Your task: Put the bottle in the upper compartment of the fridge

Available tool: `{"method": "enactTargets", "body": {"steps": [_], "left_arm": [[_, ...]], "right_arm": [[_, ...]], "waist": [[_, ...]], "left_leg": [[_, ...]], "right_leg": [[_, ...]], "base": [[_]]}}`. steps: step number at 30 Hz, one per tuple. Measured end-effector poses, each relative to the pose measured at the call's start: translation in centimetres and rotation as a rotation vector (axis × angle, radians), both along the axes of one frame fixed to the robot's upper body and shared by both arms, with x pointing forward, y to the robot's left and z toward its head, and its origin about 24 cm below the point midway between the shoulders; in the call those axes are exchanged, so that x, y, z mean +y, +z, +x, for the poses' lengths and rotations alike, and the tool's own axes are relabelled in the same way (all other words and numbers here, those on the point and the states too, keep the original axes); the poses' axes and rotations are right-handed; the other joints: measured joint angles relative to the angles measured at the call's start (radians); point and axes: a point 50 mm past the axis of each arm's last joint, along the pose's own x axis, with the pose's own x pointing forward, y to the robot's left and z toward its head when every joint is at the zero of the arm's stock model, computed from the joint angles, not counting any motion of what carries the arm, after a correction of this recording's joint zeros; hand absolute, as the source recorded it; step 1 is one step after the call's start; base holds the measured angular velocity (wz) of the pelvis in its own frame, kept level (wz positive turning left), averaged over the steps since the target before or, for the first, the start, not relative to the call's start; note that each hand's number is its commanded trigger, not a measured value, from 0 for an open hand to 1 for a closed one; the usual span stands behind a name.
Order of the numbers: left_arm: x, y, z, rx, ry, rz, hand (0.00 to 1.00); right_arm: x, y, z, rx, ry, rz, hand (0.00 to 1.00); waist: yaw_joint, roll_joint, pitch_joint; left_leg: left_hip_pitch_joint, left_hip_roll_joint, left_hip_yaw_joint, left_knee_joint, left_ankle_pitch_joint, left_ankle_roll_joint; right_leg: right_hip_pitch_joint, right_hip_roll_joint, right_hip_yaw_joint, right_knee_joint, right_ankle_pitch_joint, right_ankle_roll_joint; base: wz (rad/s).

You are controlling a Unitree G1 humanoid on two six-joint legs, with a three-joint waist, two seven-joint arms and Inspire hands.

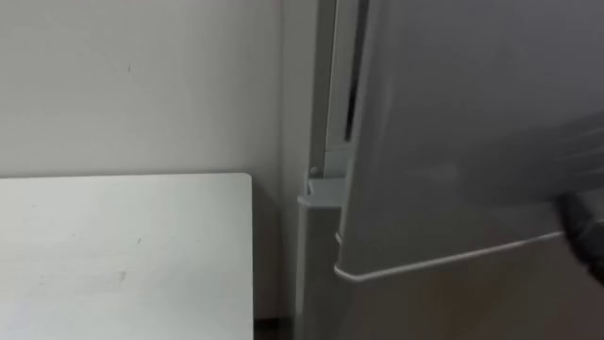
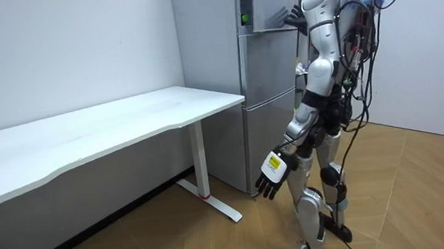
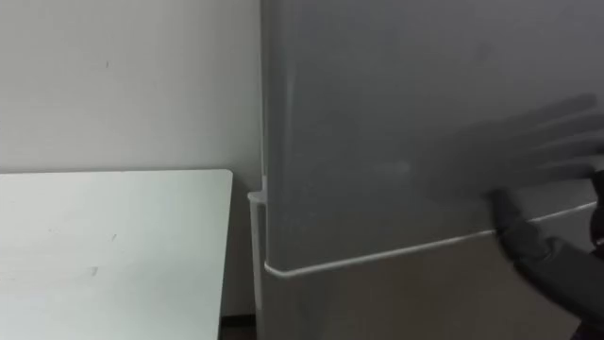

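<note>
The robot stood facing the fridge (image 2: pixel 268 96), just past the end of the white bench (image 1: pixel 123 255), its right hand (image 2: pixel 291 16) raised at the top centre of the room view with fingers spread flat against the upper door (image 1: pixel 453 142). The left hand (image 2: pixel 273 172) hung loose and empty at lower centre of the room view. With the bottle in neither hand, it had most likely been shelved behind that door, making this the closing step. The door stood ajar, with a dark slit showing along its edge in the upper middle of the left eye view. In the room view, the gap showed something green inside the compartment. The next move would call for a steady push until the door sat flush.
</note>
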Motion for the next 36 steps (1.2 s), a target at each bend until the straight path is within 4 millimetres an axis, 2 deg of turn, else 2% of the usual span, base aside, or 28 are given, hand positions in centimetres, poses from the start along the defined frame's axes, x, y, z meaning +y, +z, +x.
{"method": "enactTargets", "body": {"steps": [4,11,19,27,36], "left_arm": [[0.0,0.0,-0.1,0.011,-0.001,-0.009,0.0],[0.1,0.0,-0.3,0.034,0.003,-0.01,0.0],[-0.1,-0.1,-0.2,0.035,-0.016,-0.014,0.0],[-0.1,-0.1,-0.4,0.042,-0.013,-0.021,0.0],[-0.1,-0.1,-0.4,0.041,-0.014,-0.027,0.0]], "right_arm": [[1.0,-0.7,0.5,0.06,0.088,-0.019,0.0],[1.2,-1.3,0.7,0.097,0.121,-0.065,0.0],[1.3,-1.7,0.8,0.132,0.147,-0.079,0.0],[1.4,-1.7,0.9,0.134,0.164,-0.083,0.0],[1.4,-1.7,0.9,0.135,0.163,-0.086,0.0]], "waist": [[0.002,-0.004,0.0016],[0.004,-0.005,0.002],[0.01,0.005,0.0041],[0.019,-0.004,-0.0001],[0.019,-0.004,-0.0006]], "left_leg": [[-0.007,0.0,-0.001,0.0,-0.001,-0.001],[-0.013,0.001,-0.002,0.006,-0.001,-0.001],[-0.013,0.002,-0.002,0.011,-0.002,-0.001],[-0.014,0.002,-0.003,0.015,-0.002,0.0],[-0.013,0.003,-0.002,0.015,-0.002,0.0]], "right_leg": [[-0.002,0.0,-0.001,0.001,0.0,0.0],[0.001,0.0,-0.003,-0.001,0.005,0.0],[-0.002,0.0,-0.003,0.013,0.006,-0.001],[-0.002,0.0,-0.003,0.011,0.006,-0.001],[-0.001,0.0,-0.001,0.012,0.006,-0.002]], "base": [[0.0],[0.0],[0.0],[0.0],[0.0]]}}
